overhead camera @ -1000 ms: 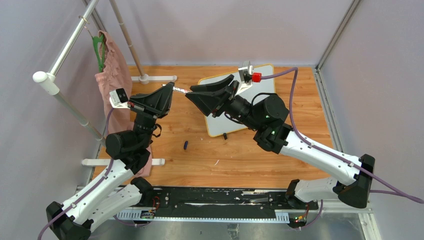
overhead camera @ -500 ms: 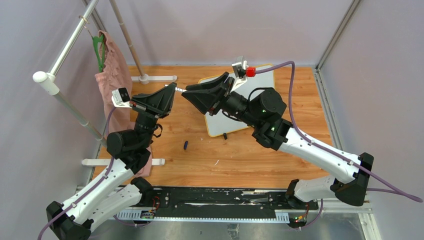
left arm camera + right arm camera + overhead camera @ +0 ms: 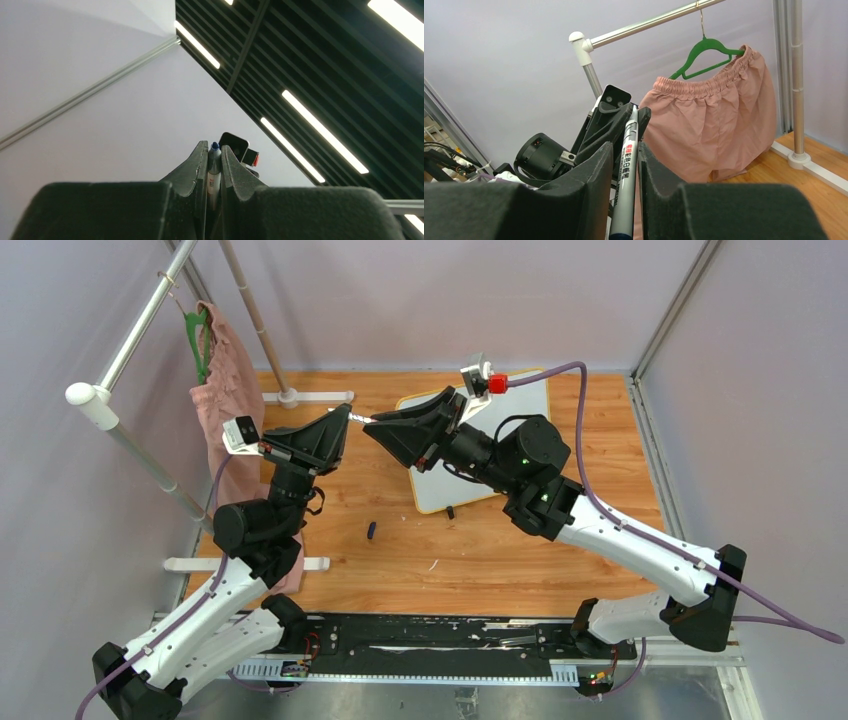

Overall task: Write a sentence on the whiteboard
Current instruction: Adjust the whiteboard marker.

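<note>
The whiteboard [image 3: 455, 490] lies on the wooden table at the back, mostly hidden under my right arm. Its bare parts are white; the sentence is not in view. A grey marker [image 3: 360, 419] with a blue tip hangs in the air between both grippers. My left gripper [image 3: 345, 418] is shut on it, and the blue tip [image 3: 215, 147] sticks out past the left gripper's [image 3: 214, 150] jaws. My right gripper [image 3: 372, 425] faces it from the right. In the right wrist view the marker [image 3: 628, 165] runs between the right gripper's [image 3: 625, 146] jaws with slim gaps on both sides.
A small dark blue cap [image 3: 371, 530] lies on the table in front of the board. Pink shorts [image 3: 225, 390] hang on a green hanger [image 3: 706, 50] from a white rack at the left. The rack's feet [image 3: 305, 397] rest on the table.
My right gripper has moved only slightly at the marker's free end and its jaws have narrowed around it. The left gripper has kept its grip and hardly moved.
</note>
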### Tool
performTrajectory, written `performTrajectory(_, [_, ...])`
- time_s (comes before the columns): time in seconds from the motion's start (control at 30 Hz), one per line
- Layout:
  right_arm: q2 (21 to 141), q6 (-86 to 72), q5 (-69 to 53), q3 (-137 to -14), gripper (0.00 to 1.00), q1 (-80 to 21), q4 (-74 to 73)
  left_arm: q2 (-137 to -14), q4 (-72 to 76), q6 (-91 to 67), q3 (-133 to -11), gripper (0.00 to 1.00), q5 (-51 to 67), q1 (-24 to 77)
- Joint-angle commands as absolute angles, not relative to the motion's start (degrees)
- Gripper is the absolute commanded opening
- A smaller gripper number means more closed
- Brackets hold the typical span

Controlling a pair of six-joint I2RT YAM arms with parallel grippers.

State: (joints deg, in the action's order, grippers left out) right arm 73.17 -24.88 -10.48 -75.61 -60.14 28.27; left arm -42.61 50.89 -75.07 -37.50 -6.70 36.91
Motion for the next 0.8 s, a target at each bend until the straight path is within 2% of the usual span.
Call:
performTrajectory(0.0, [73.5, -25.1, -10.9, -77.2, 0.3, -60.9, 30.0, -42.3, 51.9, -74.5, -38.4, 0.0, -7.7, 37.4])
performTrajectory(0.37, [73.5, -24.4, -10.7, -77.3, 0.3, -60.9, 30.2, -42.6, 51.0, -73.9, -39.3, 0.0, -6.7, 37.4])
performTrajectory(0.6, [72.7, -24.3, -10.5, -75.6, 0.37, -60.9, 32.9, -42.2, 50.9, -73.8, -39.3, 0.0, -7.3, 37.4])
performTrajectory(0.77, [72.6, -23.7, -10.3, -75.9, 0.32, -60.9, 32.8, -42.3, 50.1, -74.5, -39.9, 0.0, -6.7, 37.4])
